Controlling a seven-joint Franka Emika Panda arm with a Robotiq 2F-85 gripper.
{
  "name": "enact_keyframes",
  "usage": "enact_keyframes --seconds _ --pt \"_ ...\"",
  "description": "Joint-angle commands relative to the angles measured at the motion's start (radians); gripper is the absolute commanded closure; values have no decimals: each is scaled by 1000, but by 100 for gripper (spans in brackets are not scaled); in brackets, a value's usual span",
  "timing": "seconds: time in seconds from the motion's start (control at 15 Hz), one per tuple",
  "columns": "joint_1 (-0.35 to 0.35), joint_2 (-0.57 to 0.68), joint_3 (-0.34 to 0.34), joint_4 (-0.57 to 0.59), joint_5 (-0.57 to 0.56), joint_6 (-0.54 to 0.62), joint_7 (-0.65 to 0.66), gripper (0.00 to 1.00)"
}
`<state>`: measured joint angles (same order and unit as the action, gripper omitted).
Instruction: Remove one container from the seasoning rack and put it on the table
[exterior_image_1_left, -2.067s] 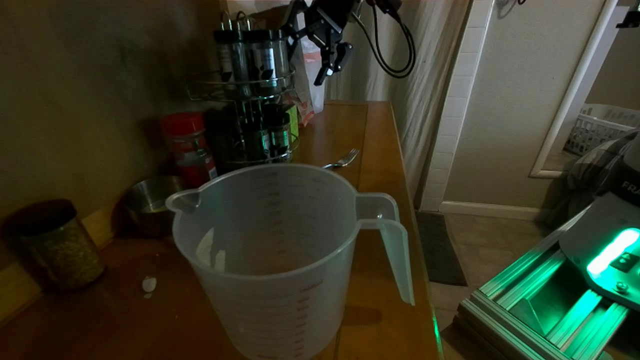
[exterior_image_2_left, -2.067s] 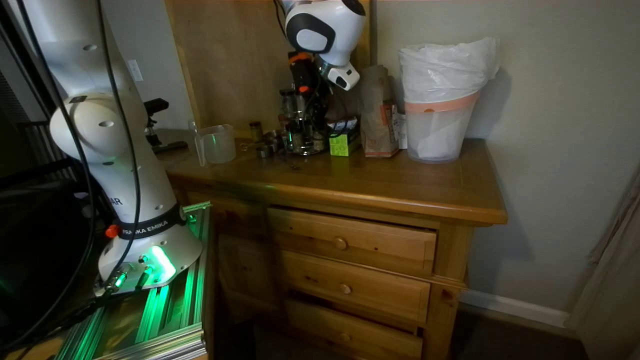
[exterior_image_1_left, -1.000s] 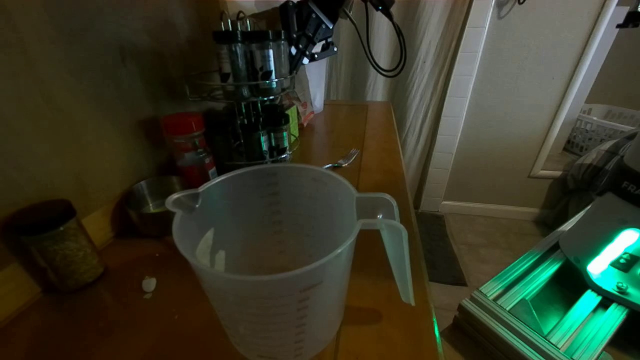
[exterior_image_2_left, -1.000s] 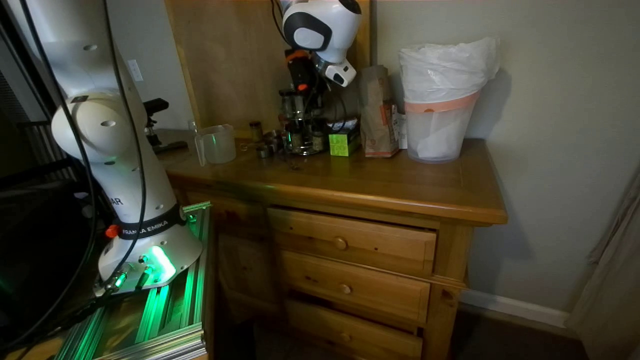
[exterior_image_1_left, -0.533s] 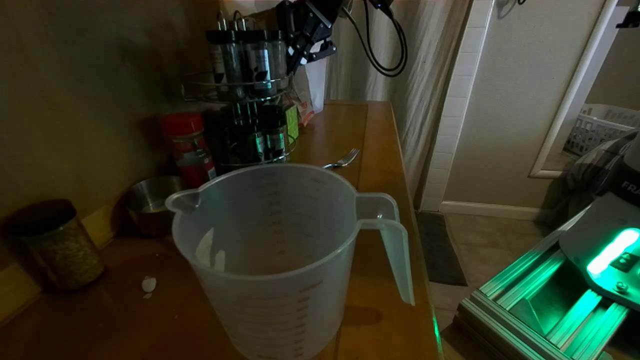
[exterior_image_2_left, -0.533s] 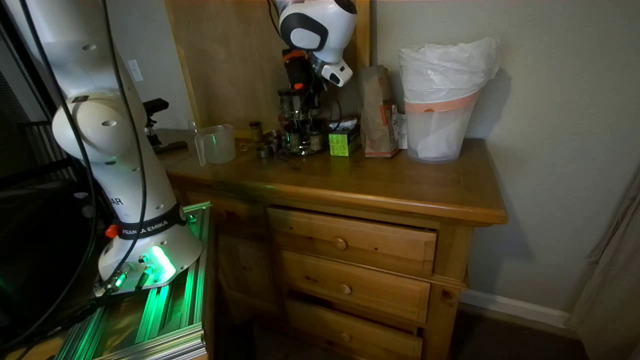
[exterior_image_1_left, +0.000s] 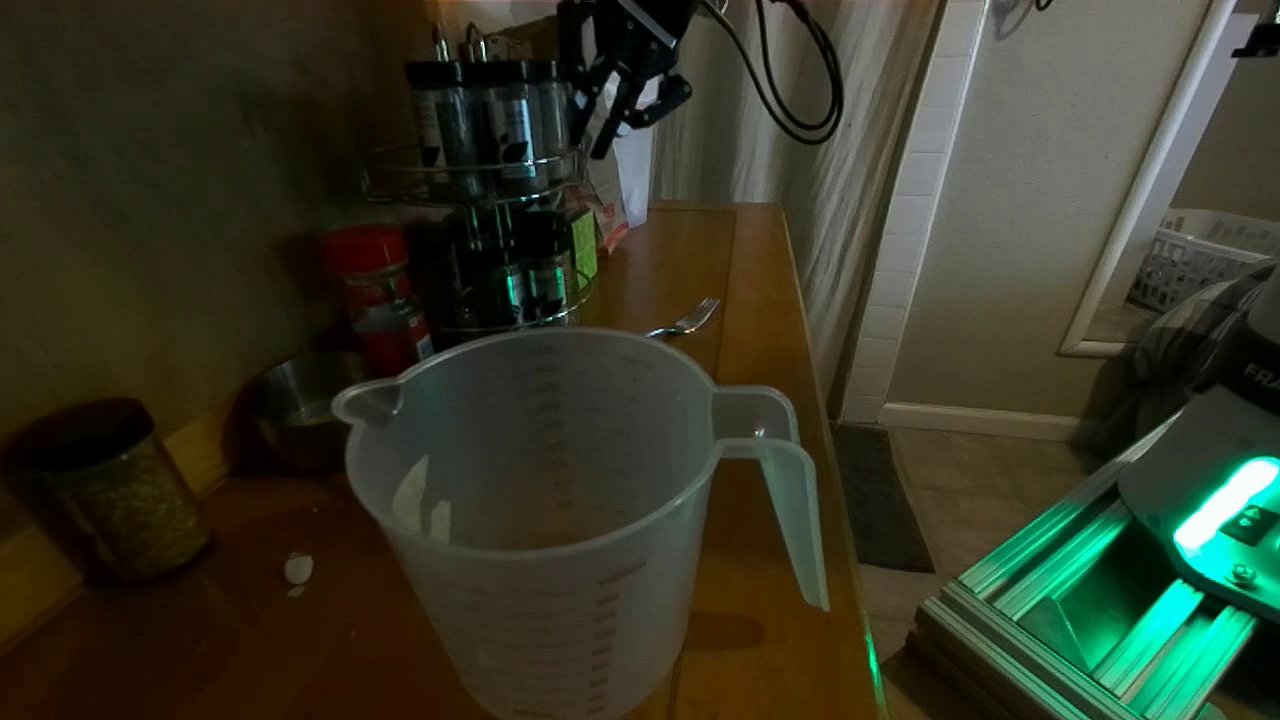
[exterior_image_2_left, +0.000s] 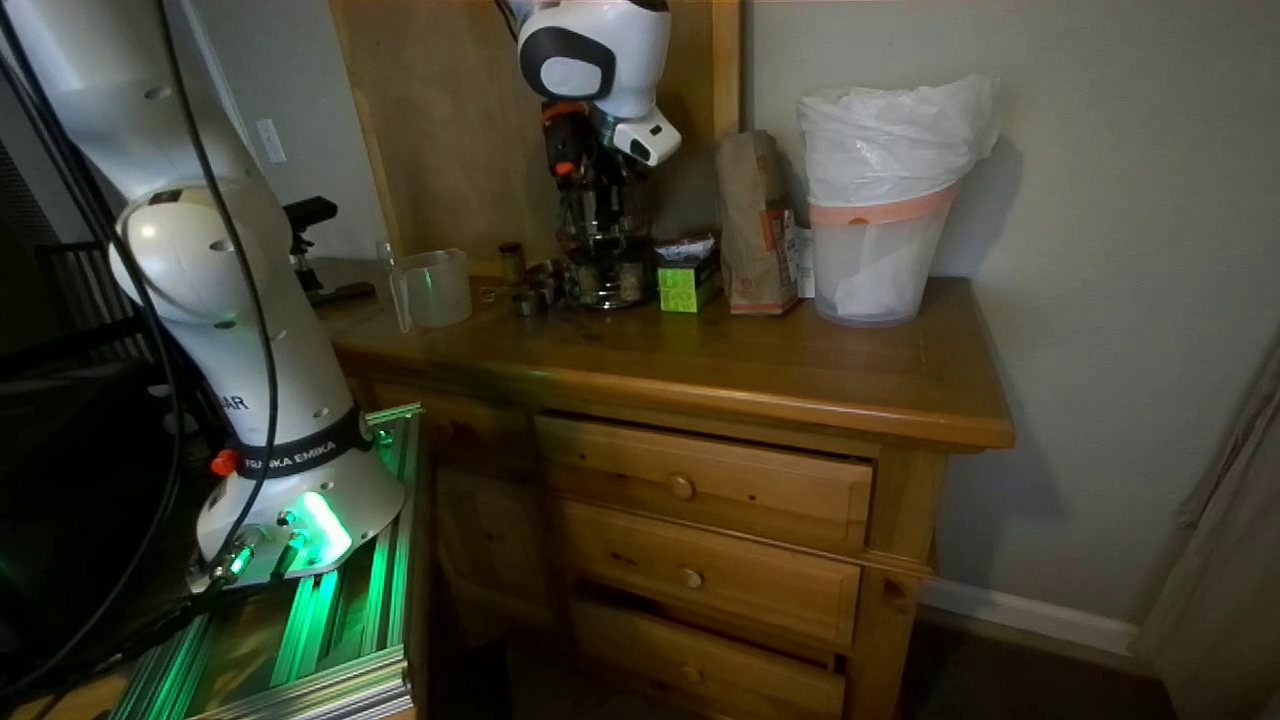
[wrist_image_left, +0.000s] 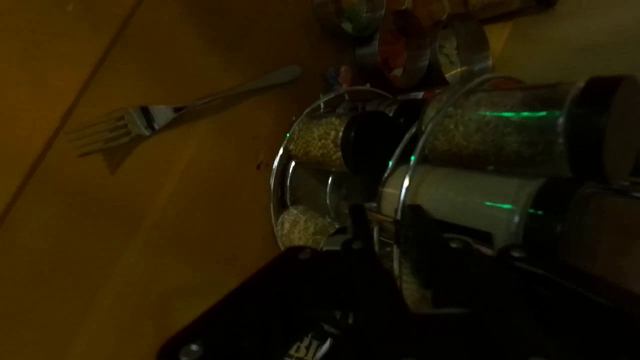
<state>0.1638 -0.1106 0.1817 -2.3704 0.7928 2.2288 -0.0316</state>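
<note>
Although several jars (exterior_image_1_left: 512, 125) share the seasoning rack (wrist_image_left: 406, 181), the container (wrist_image_left: 465, 197) is easy to single out: a slim, pale-bodied jar with a dark cap, standing in the upper tier just past the tips of the hand (wrist_image_left: 386, 212). One finger covers part of its near side in the wrist view, and I cannot tell whether they touch. The hand is parted, with a modest gap between its fingertips and rack wire showing through.

Beyond the container, seen from the hand, a jar of greenish herbs (wrist_image_left: 500, 132) stands in the same tier. A fork (wrist_image_left: 157, 119) lies on the worktop (wrist_image_left: 175, 210) near the rack, lower than the hand. Past the rack, farther from the hand, sit small metal cups (wrist_image_left: 474, 45). In an exterior view a red-lidded jar (exterior_image_1_left: 375, 290) stands near the rack, and a large translucent measuring jug (exterior_image_1_left: 540, 610) stands well apart from the hand. On the hand's opposite side from the jug, in an exterior view, are a green box (exterior_image_2_left: 680, 290), a paper bag (exterior_image_2_left: 752, 225) and, farthest off, a lined bin (exterior_image_2_left: 868, 265).
</note>
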Motion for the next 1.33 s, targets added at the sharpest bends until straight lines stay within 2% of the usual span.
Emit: enact_keyframes --seconds 0.0,0.2,0.33,0.4,0.53,0.8,0.93,1.27 --pt "26 -100 22 -91 -10 5 86 44" --pt "42 -138 33 -119 -13 -47 118 23" --pt "56 -175 30 -130 4 -100 82 9" --pt "61 -196 31 -138 15 -84 69 1" --pt "67 -234 25 -148 40 -65 49 0" --pt "46 -321 23 -170 -11 -38 89 0" --pt "37 -330 34 -165 -77 -15 69 0" --pt "37 -294 91 -124 -321 92 148 0"
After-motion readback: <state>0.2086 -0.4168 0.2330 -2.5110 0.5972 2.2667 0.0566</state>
